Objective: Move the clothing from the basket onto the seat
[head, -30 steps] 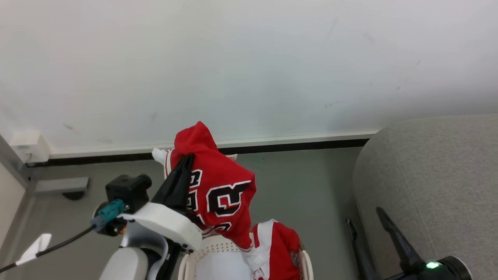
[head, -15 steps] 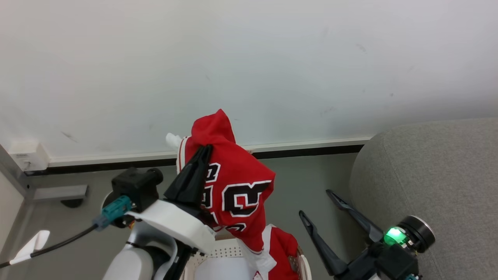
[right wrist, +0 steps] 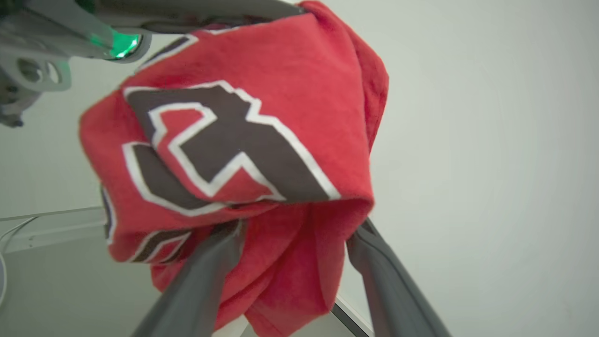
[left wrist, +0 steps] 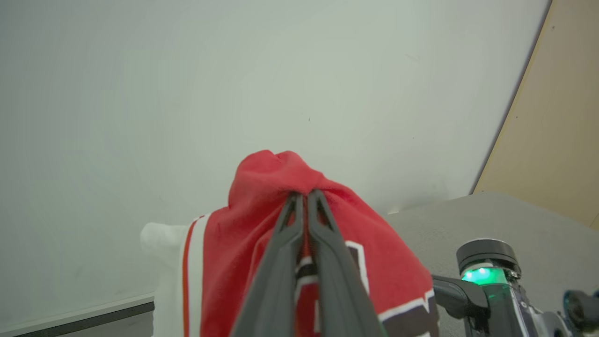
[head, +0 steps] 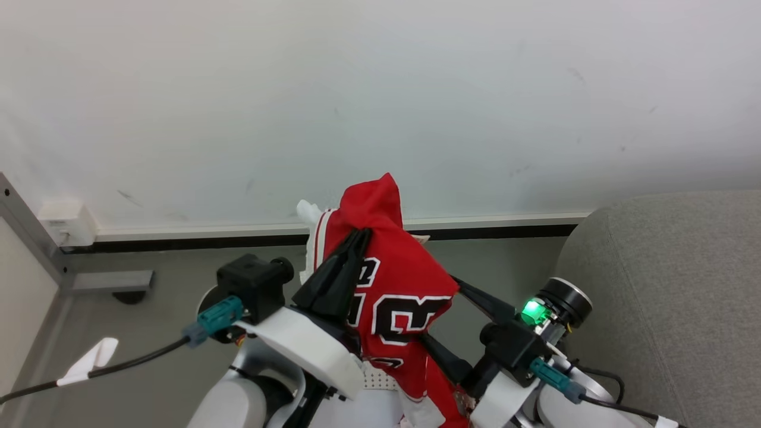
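Basket (head: 376, 380) is nearest, at the bottom edge of the head view. Only a strip of its holed cream wall shows under the arms, contents mostly hidden.

Above it, the left claw (head: 360, 233) is clamped tight on the clothing (head: 399, 279). Both fingers are pressed together on a bunch of red fabric near its top, and a peak of cloth pokes up past the tips. In the left wrist view the tips sit in a fold, with cloth draped down both sides and white trim with a red stripe at left.

The clothing hangs from the left claw, raised above the basket, with the black-and-white numeral facing the right arm. Its lower end drops toward the basket rim; can't tell if it touches.

The right claw (head: 445, 318) is spread wide, reaching in from the right and straddling the hanging lower part. In the right wrist view the bottom fold sits between the fingers (right wrist: 206, 271) and brushes them, not pinched.

The seat (head: 672, 285) is further right, past the right arm and apart from the clothing. The grey floor (head: 511, 261) lies beyond, then a dark skirting strip and the white wall (head: 380, 89).
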You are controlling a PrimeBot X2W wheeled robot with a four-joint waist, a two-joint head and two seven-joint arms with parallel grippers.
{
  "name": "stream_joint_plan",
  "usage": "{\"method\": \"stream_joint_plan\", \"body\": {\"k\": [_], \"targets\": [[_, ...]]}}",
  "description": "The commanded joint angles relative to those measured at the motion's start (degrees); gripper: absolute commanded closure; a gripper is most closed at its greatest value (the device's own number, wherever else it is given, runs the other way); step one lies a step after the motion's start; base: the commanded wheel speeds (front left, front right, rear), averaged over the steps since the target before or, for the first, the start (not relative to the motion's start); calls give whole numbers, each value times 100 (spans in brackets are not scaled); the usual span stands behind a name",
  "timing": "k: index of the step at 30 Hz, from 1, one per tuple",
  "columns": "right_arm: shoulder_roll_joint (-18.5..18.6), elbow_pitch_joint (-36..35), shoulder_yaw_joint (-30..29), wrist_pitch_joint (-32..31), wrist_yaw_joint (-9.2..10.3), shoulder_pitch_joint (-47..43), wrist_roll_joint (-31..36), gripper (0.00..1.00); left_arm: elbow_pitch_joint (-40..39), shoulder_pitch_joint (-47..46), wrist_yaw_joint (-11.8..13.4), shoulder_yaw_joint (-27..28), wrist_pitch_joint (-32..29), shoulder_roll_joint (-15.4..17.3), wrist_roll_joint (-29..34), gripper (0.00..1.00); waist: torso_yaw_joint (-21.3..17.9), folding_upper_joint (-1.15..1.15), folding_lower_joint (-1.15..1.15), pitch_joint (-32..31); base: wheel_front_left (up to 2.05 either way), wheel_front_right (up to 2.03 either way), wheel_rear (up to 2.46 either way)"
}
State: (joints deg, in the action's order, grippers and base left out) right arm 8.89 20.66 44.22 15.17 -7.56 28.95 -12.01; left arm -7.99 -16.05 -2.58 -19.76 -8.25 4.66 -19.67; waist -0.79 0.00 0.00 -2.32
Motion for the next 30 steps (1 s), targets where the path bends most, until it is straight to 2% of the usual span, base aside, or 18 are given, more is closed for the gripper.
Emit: {"method": "stream_joint_plan", "body": {"k": [1, 6, 7, 8, 9, 13, 14, 15, 16, 17, 23, 30], "targets": [[-36, 72, 21, -2, 14, 106, 0, 0, 5, -55, -28, -13, -8, 0, -82, 100, 26, 0, 0, 3, 0, 0, 0], [-282, 425, 115, -2, 14, 411, -136, 0, 41, -70, -37, -120, -23, -25, -132, 100, 90, 0, 0, 16, 0, 0, 0], [-318, 498, 131, -3, 14, 416, -193, 4, 51, -73, -38, -143, -16, -29, -137, 100, 106, 0, 0, 16, 0, 0, 0], [-373, 547, 102, -2, 14, 399, -332, 62, 67, -76, -40, -158, -10, -31, -129, 100, 122, 0, 0, 13, 0, 0, 0], [-414, 572, 27, -2, 14, 400, -440, 100, 81, -78, -37, -169, -3, -33, -135, 100, 136, 0, 0, 11, 0, 0, 0], [-497, 522, -184, -1, 14, 345, -590, 100, 117, -99, 17, -154, 48, 1, -74, 100, 156, 0, 0, 19, 0, 0, 0], [-516, 497, -235, -1, 14, 325, -593, 100, 122, -112, 22, -163, 52, 27, -26, 89, 153, 0, 0, 23, 0, 0, 0], [-529, 468, -299, -2, 14, 294, -615, 100, 133, -117, 26, -165, 71, 47, 3, 59, 152, 0, 0, 26, 0, 0, 0], [-539, 430, -371, -1, 14, 256, -650, 100, 138, -122, 30, -170, 93, 68, 21, 13, 149, 0, 0, 30, 0, 0, 0], [-550, 404, -435, -1, 14, 225, -667, 100, 147, -122, 32, -175, 99, 88, 30, 0, 145, 0, 0, 31, 0, 0, 0], [-553, 274, -740, -1, 14, 80, -692, 100, 215, -83, 29, -206, 136, 150, 65, 0, 91, 0, 0, 49, 0, 0, 0], [-421, 124, -1071, 0, 14, -95, -642, 100, 396, 18, -52, -297, 455, 251, 176, 0, -23, 0, 0, 83, 0, 0, 0]]}}
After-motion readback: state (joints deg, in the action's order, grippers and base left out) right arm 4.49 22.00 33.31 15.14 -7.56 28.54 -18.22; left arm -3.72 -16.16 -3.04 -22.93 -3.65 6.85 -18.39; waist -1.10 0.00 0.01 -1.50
